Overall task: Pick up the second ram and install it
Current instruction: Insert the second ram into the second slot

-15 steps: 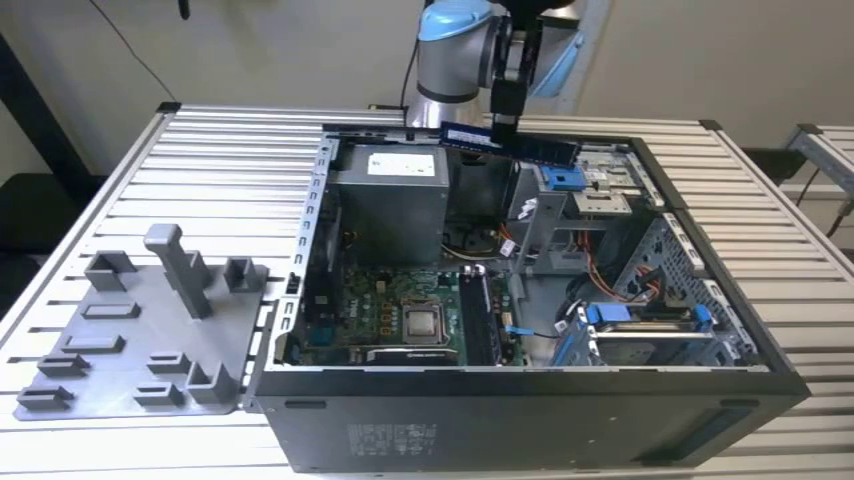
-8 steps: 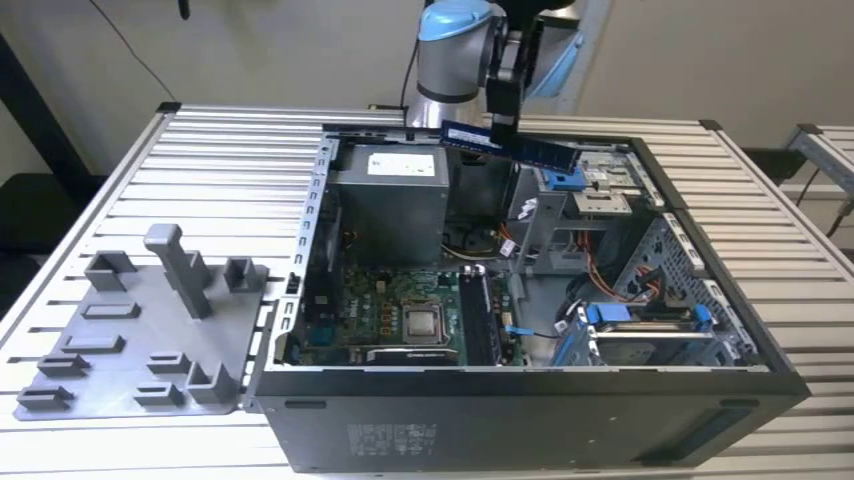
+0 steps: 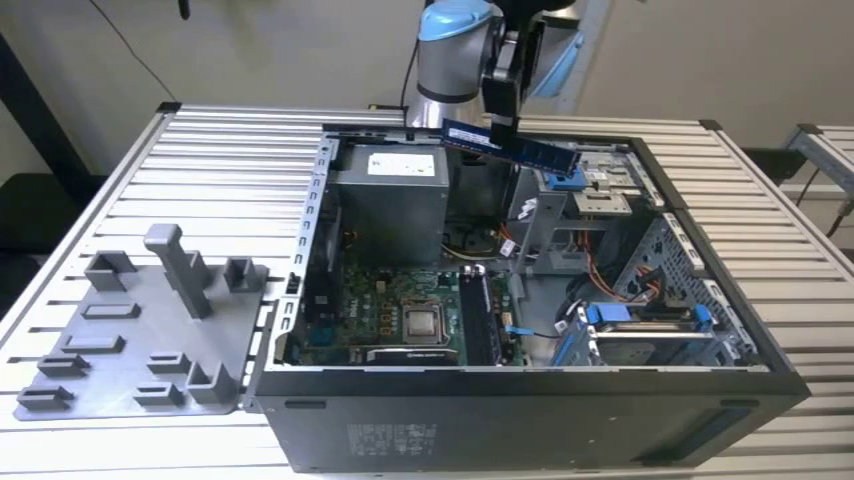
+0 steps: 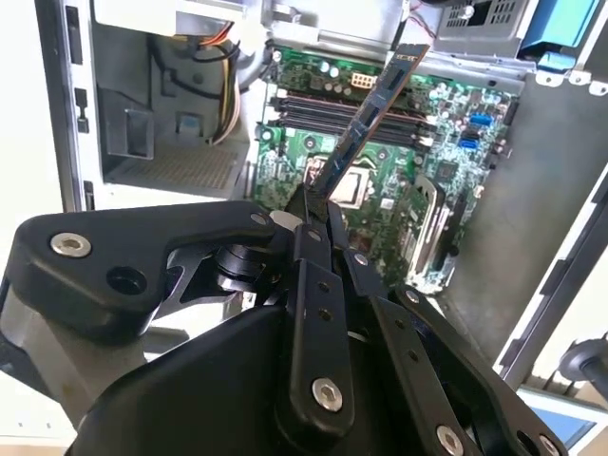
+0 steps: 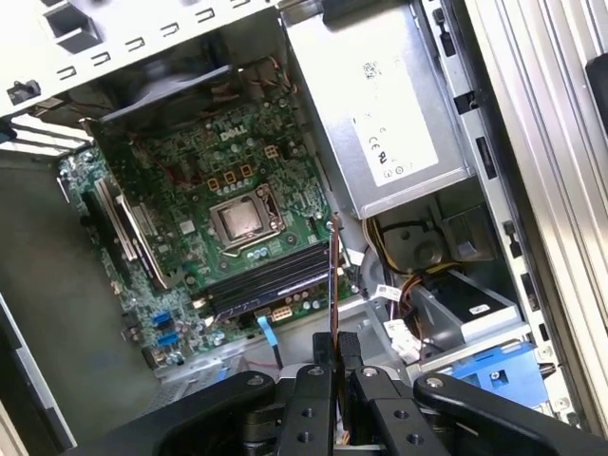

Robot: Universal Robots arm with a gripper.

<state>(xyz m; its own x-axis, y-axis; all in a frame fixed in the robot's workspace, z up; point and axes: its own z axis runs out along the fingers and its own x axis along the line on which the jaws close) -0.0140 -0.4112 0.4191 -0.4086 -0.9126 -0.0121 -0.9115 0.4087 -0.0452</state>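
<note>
A ribbed silver metal counter [image 3: 200, 140] carries an open black computer tower case [image 3: 534, 420] lying on its side. Behind the case rises the grey robot arm with a light-blue joint cap [image 3: 454, 25]. On the counter at the exterior view's left, just beside the case, lies a flat grey plastic fixture plate with upright posts [image 3: 134, 330]. Inside the case a boxy grey metal power supply [image 3: 387, 200] sits at the far end, and the green motherboard [image 3: 387, 310] lies flat on the case floor, with its row of long dark memory slots [image 5: 271, 280] beside the square processor socket. The black hand [image 3: 501, 122] hangs over the far part of the case, its fingers closed narrowly on the second ram [image 3: 514, 145], a thin, long blue stick with dark chips. The stick is held in the air, tilted, well above the motherboard. In both wrist views it shows, edge-on in the first and with its face at a slant in the second, jutting from the fingertips [image 4: 318, 195] toward the slots.
</note>
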